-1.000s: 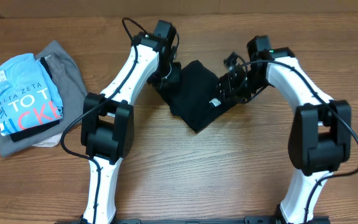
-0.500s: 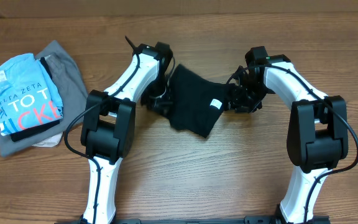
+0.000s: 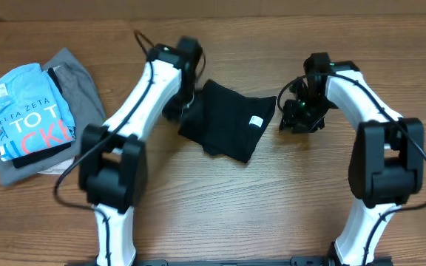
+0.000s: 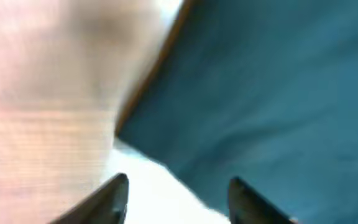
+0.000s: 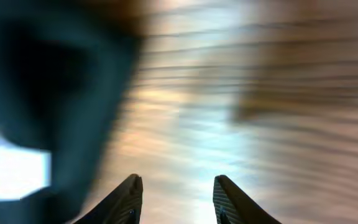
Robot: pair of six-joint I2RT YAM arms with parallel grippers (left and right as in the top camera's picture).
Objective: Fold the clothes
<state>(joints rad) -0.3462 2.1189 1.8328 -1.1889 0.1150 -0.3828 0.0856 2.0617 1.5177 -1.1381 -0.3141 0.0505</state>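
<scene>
The black T-shirt [image 3: 231, 120] lies folded into a small bundle on the wooden table, its white neck label [image 3: 256, 123] facing up. My left gripper [image 3: 177, 111] is at the shirt's left edge. In the left wrist view its fingers [image 4: 178, 202] are apart with nothing between them, the dark fabric [image 4: 272, 87] just ahead. My right gripper [image 3: 296, 118] is just right of the shirt, apart from it. In the right wrist view its fingers [image 5: 178, 202] are open over bare wood, the shirt [image 5: 48, 74] blurred at left.
A pile of other garments lies at the far left: a light blue lettered shirt [image 3: 28, 111] on a grey garment [image 3: 83, 92]. The table's back edge [image 3: 272, 18] runs along the top.
Both grippers have drawn outward from the black shirt, the left to the left, the right to the right. The shirt has settled flatter on the table.
</scene>
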